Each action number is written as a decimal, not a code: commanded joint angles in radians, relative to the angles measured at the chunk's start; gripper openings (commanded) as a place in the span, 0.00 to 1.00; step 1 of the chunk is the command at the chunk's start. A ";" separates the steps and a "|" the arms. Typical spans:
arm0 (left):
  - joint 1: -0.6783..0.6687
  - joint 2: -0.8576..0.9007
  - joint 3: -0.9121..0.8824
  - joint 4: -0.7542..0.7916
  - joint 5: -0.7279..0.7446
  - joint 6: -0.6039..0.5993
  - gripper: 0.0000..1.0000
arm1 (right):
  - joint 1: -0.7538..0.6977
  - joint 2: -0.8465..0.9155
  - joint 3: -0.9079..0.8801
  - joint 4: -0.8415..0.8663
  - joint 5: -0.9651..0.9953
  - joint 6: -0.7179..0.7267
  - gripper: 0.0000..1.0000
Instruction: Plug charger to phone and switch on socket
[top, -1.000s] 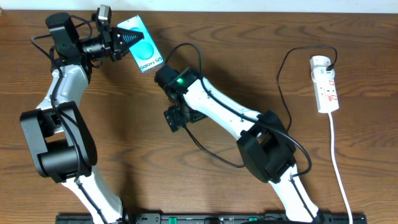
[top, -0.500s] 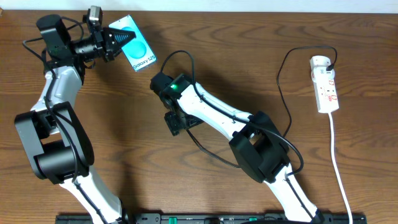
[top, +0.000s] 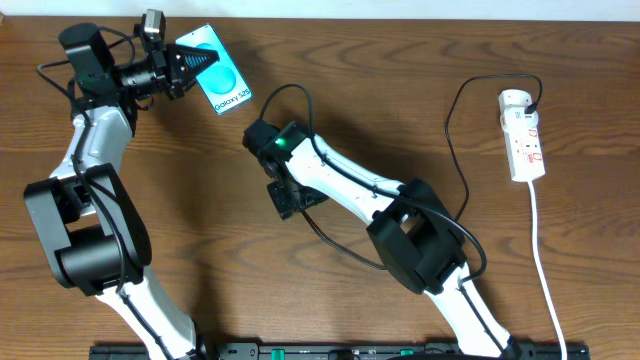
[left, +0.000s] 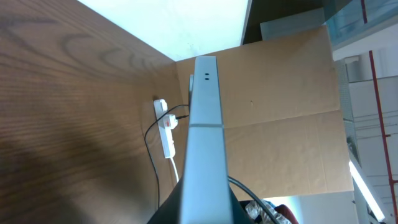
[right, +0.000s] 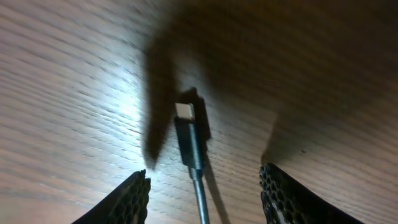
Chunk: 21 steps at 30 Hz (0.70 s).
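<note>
Held almost still at the far left of the table (top: 400, 60) since a second ago: the phone (top: 222, 82), carried in the left gripper (top: 188, 64). Lowered a little: the right gripper (top: 287, 197), with hardly any change over the last half second.

Clamped tight on the phone's left end, the left fingers. Screen turned up to the overhead camera, lit teal and white, "Galaxy S25" legible. Apparently held clear of the wood, going by the shadow beside it. From the left wrist, seen edge-on only, running up the middle of the view.

Spread wide, the right fingers (right: 134, 199), with nothing gripped. Between them, lying on the wood and touched by neither: the charger (right: 188, 140), bright metal tip pointing away from the wrist, cable running back under the camera. Slightly blurred.

In the overhead view, low over the middle of the table, well apart from the phone. Plugged in at the far end of the socket (top: 524, 135), the charger cable, looping left and down, then lost behind the right arm (top: 350, 185). At the right side of the table, the socket, white cord (top: 543, 270) trailing to the near edge. Switch positions too small to tell.
</note>
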 joint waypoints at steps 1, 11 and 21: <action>0.002 -0.043 0.028 0.009 0.032 -0.002 0.07 | 0.015 0.005 -0.021 0.002 0.009 0.016 0.56; 0.002 -0.043 0.028 0.009 0.032 -0.002 0.07 | 0.018 0.005 -0.021 0.010 0.008 0.024 0.55; 0.002 -0.043 0.028 0.013 0.032 -0.002 0.07 | 0.034 0.005 -0.023 0.048 -0.037 0.023 0.53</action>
